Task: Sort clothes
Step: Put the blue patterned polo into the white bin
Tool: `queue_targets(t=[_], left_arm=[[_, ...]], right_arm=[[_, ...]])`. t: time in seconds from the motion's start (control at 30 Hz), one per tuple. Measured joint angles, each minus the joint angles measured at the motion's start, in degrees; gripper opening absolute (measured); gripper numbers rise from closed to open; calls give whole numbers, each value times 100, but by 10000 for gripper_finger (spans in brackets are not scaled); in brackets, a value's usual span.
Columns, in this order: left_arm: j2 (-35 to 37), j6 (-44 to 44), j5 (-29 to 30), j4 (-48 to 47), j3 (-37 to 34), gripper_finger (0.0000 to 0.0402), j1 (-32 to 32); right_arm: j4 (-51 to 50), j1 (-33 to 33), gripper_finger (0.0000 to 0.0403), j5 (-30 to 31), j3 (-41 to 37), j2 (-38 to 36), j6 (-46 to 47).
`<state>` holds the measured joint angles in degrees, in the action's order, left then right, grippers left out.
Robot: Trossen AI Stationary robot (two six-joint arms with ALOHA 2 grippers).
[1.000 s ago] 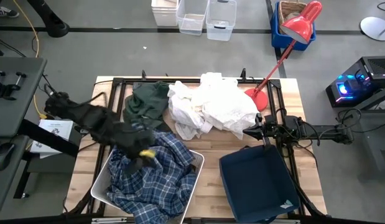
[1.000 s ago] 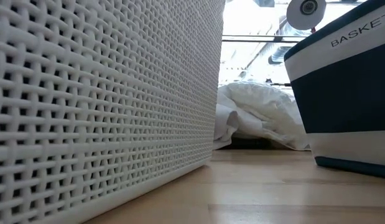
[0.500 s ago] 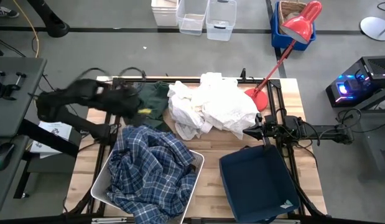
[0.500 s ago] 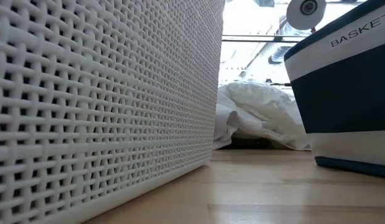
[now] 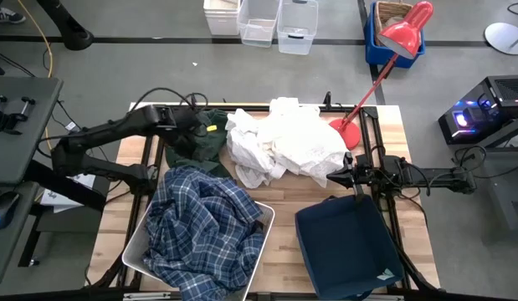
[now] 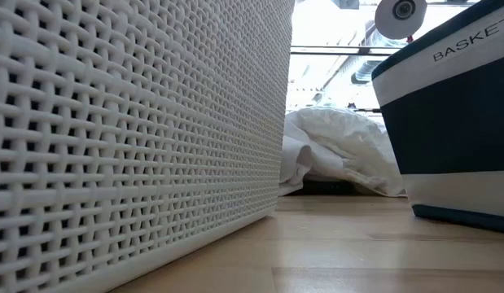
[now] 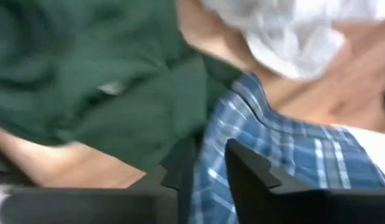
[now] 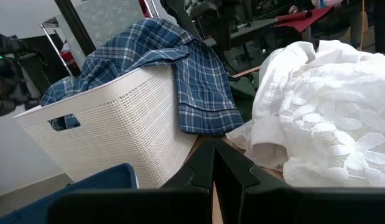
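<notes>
A blue-and-white plaid shirt (image 5: 204,230) lies heaped in the white plastic bin (image 5: 135,249), one part draped over its rim (image 8: 201,93). A dark green garment (image 5: 196,142) and a pile of white pieces (image 5: 284,146) lie on the table's far half. My left gripper (image 5: 210,129) hovers over the green garment (image 7: 86,74), its fingers a little apart (image 7: 209,165) and empty. My right gripper (image 5: 329,178) is shut and empty, level beside the white pile's near right edge (image 8: 329,106), pointing toward the table's left.
A navy fabric bin (image 5: 346,247) stands at the near right, just below my right arm. A red lamp (image 5: 384,58) has its base on the table's far right corner. Bare wood shows between the two bins (image 6: 357,244).
My left gripper has left the plaid shirt in the white bin and swung down and toward the table's far edge, ending over the dark green garment. The shirt stays heaped in the bin. My right arm has kept still.
</notes>
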<state>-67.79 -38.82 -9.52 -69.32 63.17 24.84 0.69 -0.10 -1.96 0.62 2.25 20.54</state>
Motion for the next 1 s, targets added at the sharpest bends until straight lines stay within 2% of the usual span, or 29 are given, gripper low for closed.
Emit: queue_targets(t=[0.27,0.4,0.5,0.63,0.8,1.0], left_arm=[[7,-508,-1310,910,-1104,172,49],[8,-796,-1989,1128,-1622,187,-136],[4,-854,-2040,1272,-1865,184,-291],[4,-771,-2142,1466,-1916,141,-569],[4,-700,-2835,1718,-1620,19,-1057],[7,-513,-3199,1649,-940,3,-1658]], right_arm=[[0,-2,0,0,0,1,-1],[0,-2,0,0,0,1,-1],[0,-2,0,0,-1,1,0],[-1,0,0,0,0,1,-1],[0,-2,0,0,0,1,0],[0,-2,0,0,0,1,-1]])
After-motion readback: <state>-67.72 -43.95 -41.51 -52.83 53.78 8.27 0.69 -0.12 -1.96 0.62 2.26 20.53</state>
